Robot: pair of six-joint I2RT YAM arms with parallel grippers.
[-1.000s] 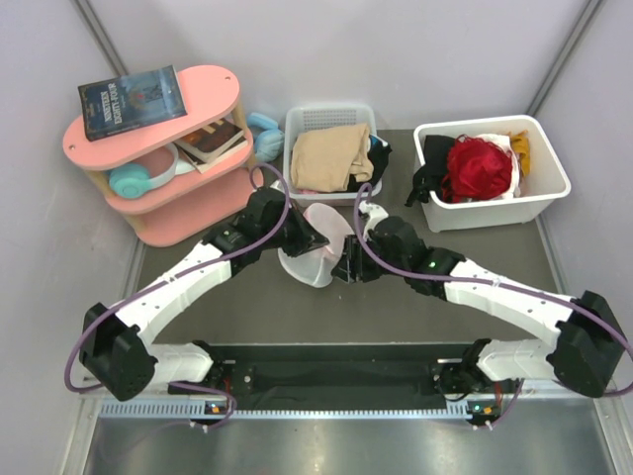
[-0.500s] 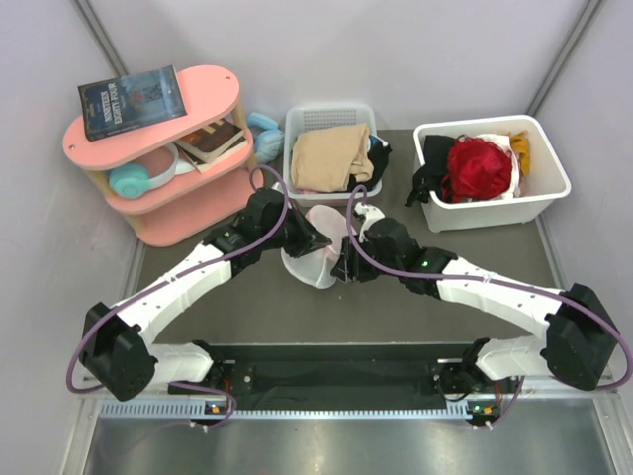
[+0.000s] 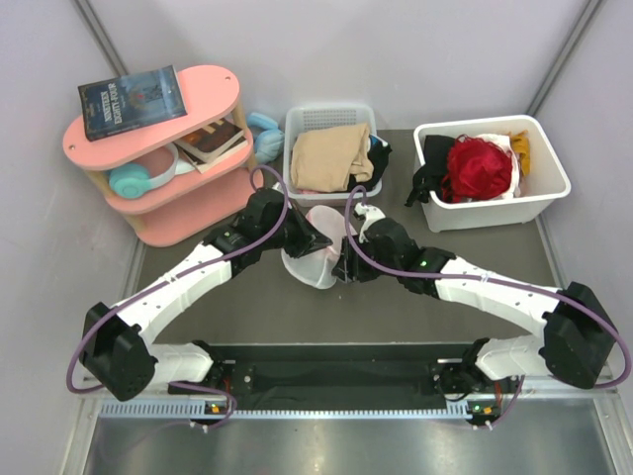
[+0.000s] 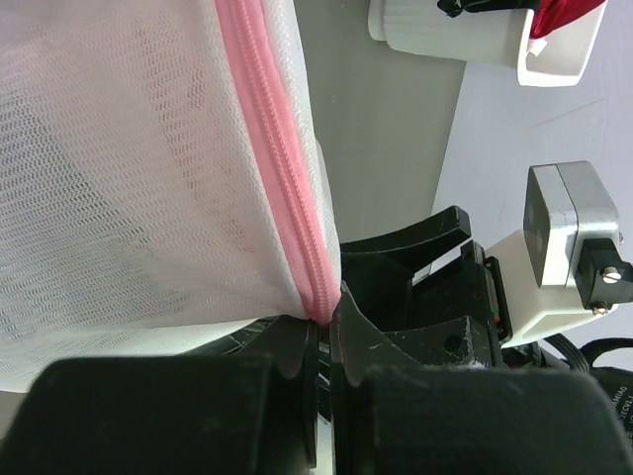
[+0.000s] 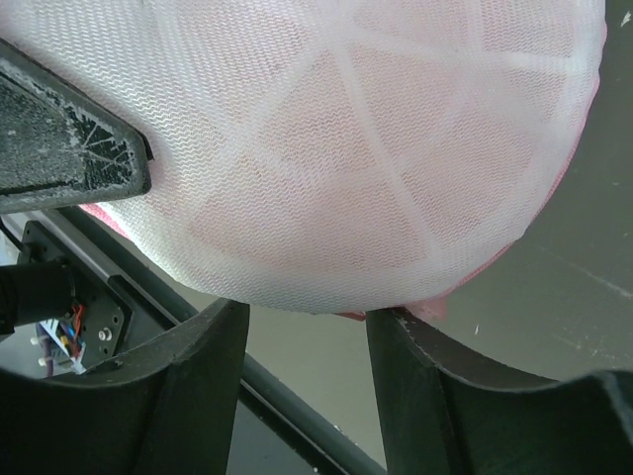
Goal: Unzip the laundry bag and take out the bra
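Since this floppy, feather-light laundry bag (image 3: 318, 247) held up over the tabletop (image 3: 396, 317) probably only offers its pink zipper trim (image 4: 277, 168) as a firm hold, my left gripper (image 4: 324, 322) is clamped there, with my right gripper (image 5: 307, 327) half-open below.

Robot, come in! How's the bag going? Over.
Left tool shut on zipper trim of laundry bag. Right tool open at its rim. Bra not seen. Path clear.

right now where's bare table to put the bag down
Bare table between the left arm and right arm, just nearer than the bag. A smaller patch in front of the bin, beyond the right arm. Crowded: the back row of shelf, basket and bin, and around the bag.
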